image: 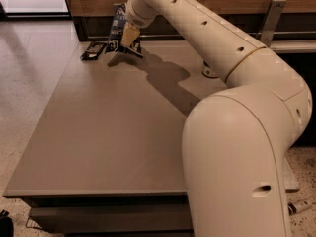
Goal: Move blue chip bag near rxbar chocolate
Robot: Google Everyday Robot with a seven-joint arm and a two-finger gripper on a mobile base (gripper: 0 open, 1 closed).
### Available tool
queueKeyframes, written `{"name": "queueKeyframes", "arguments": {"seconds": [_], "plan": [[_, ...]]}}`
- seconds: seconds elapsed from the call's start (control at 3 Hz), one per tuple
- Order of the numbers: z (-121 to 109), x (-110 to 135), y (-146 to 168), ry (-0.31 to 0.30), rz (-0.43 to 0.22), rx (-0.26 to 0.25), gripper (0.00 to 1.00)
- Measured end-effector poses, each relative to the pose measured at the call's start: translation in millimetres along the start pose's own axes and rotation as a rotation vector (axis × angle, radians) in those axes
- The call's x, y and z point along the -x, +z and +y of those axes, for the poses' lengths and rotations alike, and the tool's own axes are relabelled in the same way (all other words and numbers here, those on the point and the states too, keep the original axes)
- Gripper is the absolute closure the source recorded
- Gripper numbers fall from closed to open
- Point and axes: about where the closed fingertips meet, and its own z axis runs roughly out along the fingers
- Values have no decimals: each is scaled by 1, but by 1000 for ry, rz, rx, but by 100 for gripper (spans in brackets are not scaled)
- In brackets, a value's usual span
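The blue chip bag (118,24) is a dark navy foil bag standing upright at the far left of the table, partly hidden by my wrist. My gripper (124,47) reaches down from the long cream arm and is opening around the bag's lower part, at or just above the tabletop. The rxbar chocolate (94,51) is a small flat black wrapper lying on the table just left of the gripper, a short gap from the bag.
The grey-brown table (98,132) stretches toward me. My arm (237,132) fills the right side and hides most of a can (209,72) at the back right. A wooden wall and dark ledge run behind the table.
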Motion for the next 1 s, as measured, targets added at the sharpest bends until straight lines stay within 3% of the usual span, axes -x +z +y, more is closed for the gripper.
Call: {"name": "queueKeyframes", "arguments": {"seconds": [1.0], "plan": [[9, 0, 12, -3, 3, 20, 0]]}}
